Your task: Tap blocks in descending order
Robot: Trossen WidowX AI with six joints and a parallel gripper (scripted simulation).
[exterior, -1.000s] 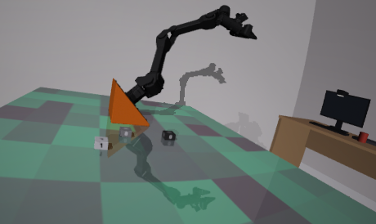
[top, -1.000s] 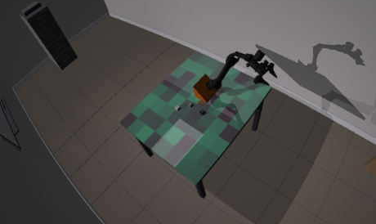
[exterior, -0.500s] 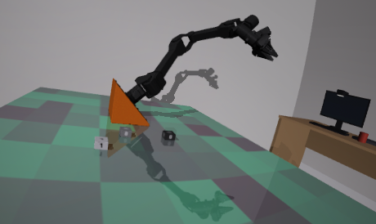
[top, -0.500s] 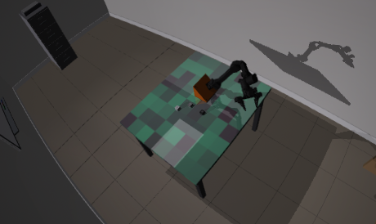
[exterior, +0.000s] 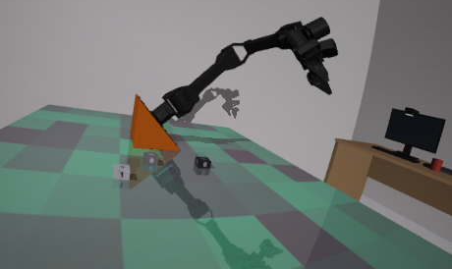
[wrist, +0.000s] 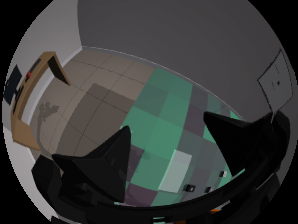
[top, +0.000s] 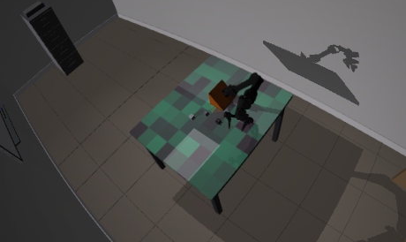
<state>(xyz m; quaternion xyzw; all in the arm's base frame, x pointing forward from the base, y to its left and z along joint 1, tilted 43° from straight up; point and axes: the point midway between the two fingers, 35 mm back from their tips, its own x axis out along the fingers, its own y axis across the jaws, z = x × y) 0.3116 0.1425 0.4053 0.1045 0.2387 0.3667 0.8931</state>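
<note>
A white block (top: 191, 117) (exterior: 122, 172) (wrist: 223, 174) shows the digit 1 in the exterior view. A grey block (top: 206, 114) (exterior: 150, 158) (wrist: 208, 189) stands between it and a black block (top: 218, 121) (exterior: 202, 162) (wrist: 189, 188). The digits on the grey and black blocks are too small to read surely. The three blocks stand apart in a loose row on the table (top: 154, 143) (exterior: 162, 242). My gripper (top: 236, 127) (exterior: 321, 85) (wrist: 168, 122) is open and empty, high above the table, pointing down at a slant. It touches no block.
An orange wedge (top: 221, 94) (exterior: 147, 129) stands by the arm's base, close behind the grey block. A desk (exterior: 344, 165) (wrist: 25, 122) with a monitor (exterior: 414, 131) stands away from the table. A wall (top: 265, 14) rises beyond the arm's side of the table.
</note>
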